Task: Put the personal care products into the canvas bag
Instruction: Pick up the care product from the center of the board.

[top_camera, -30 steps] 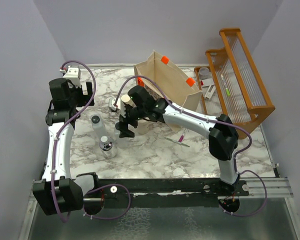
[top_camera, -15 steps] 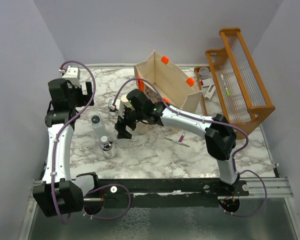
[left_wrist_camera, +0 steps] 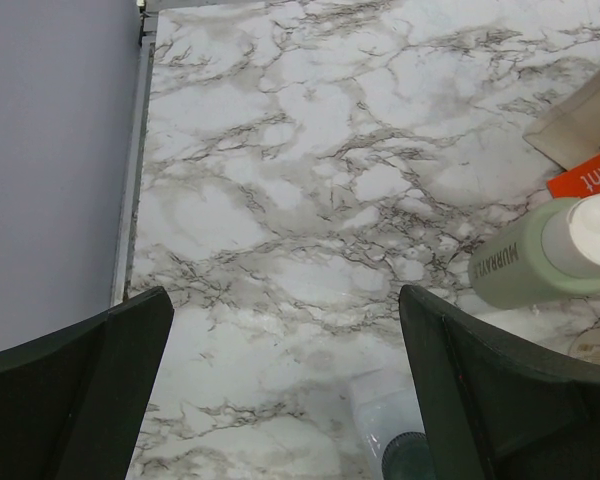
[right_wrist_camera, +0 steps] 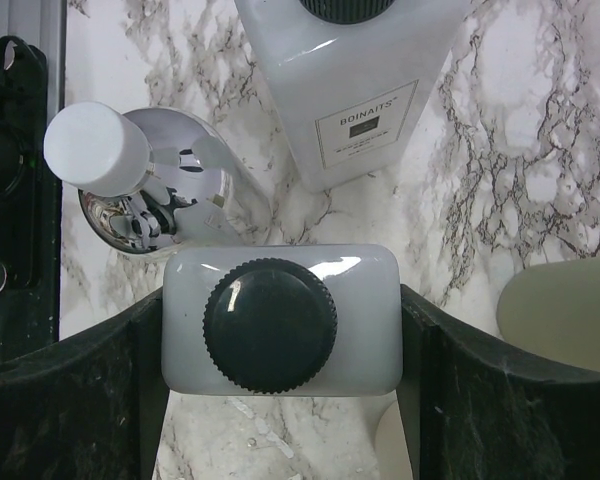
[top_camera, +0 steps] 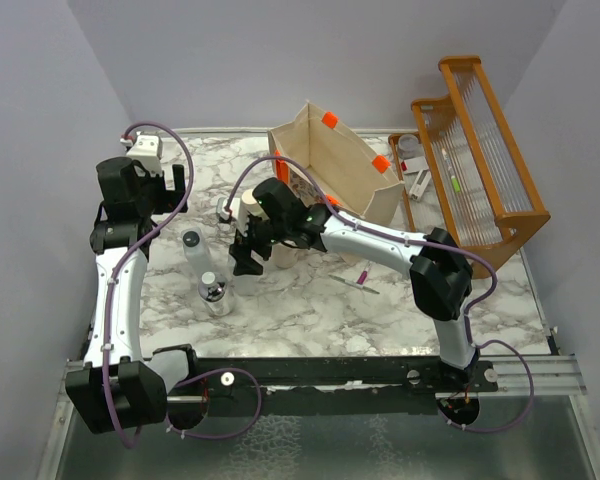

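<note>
the right end effector (top_camera: 246, 256) sits low among the bottles just left of the canvas bag (top_camera: 352, 180). its fingers (right_wrist_camera: 85, 400) stand on either side of a white bottle with a black cap (right_wrist_camera: 270, 325), which is upright on the marble surface (top_camera: 310, 300). no gap shows between fingers and bottle, but whether they clamp it i cannot tell. other things crowd that bottle. a second white bottle (right_wrist_camera: 350, 110) with a printed label is just beside it. a short chrome bottle with a white cap (right_wrist_camera: 145, 195) stands by one corner, and a beige bottle (right_wrist_camera: 570, 315) is close on the opposite side.

the left end effector (left_wrist_camera: 285, 300) is spread wide over bare marble and holds nothing. an olive-green bottle with a cream cap (left_wrist_camera: 535, 260) is off to its right, near an orange tab (left_wrist_camera: 592, 172) of the bag.

the bag stands upright and open-mouthed toward the back of the surface. an orange wooden rack (top_camera: 480, 150) stands to its right, with small items (top_camera: 417, 172) between them that are too small to tell. a thin pink-tipped stick (top_camera: 360, 280) lies in front of the bag.
</note>
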Controlling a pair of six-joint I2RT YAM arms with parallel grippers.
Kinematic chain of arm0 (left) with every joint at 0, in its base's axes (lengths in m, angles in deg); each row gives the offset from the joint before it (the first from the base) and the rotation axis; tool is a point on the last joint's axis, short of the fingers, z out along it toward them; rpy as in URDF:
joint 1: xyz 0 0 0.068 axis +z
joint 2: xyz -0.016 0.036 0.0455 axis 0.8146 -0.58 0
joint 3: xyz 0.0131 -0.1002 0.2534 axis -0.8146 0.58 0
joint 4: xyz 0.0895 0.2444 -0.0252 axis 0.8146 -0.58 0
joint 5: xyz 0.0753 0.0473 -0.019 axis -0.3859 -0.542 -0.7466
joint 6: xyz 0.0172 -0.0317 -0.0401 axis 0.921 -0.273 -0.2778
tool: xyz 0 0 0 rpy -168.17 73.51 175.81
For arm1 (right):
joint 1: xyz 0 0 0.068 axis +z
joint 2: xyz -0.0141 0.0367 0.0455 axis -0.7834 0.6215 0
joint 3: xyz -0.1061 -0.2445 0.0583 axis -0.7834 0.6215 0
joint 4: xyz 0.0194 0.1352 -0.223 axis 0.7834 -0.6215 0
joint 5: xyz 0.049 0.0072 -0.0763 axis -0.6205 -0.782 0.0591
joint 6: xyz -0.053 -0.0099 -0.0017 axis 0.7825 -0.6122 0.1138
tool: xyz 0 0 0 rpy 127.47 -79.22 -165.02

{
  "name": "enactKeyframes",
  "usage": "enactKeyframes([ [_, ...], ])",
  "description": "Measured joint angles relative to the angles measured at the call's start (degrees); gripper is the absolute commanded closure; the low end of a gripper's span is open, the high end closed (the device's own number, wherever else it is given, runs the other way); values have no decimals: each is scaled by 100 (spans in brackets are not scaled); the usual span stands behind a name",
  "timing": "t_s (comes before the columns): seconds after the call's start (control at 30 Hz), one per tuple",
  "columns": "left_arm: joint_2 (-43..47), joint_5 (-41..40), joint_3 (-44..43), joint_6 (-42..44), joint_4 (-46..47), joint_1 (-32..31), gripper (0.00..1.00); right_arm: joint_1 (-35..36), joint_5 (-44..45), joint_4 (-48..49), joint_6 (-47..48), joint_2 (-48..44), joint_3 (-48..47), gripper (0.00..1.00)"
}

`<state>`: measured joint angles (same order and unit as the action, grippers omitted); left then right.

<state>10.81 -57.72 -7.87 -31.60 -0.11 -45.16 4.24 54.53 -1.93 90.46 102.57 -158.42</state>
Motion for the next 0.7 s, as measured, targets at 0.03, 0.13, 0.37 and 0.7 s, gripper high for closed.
enactKeyframes([
  [0.03,-13,0,-2,37,0,0,1,0,0,-24,7,0,-15,78],
  [0.13,-98,0,-20,125,0,0,1,0,7,-153,37,0,-85,90],
  [0.37,-197,2,-31,256,24,0,1,0,4,-970,116,-4,-549,99],
  [0.7,-219,55,-48,348,175,0,1,0,44,-1757,238,-426,-1377,99],
])
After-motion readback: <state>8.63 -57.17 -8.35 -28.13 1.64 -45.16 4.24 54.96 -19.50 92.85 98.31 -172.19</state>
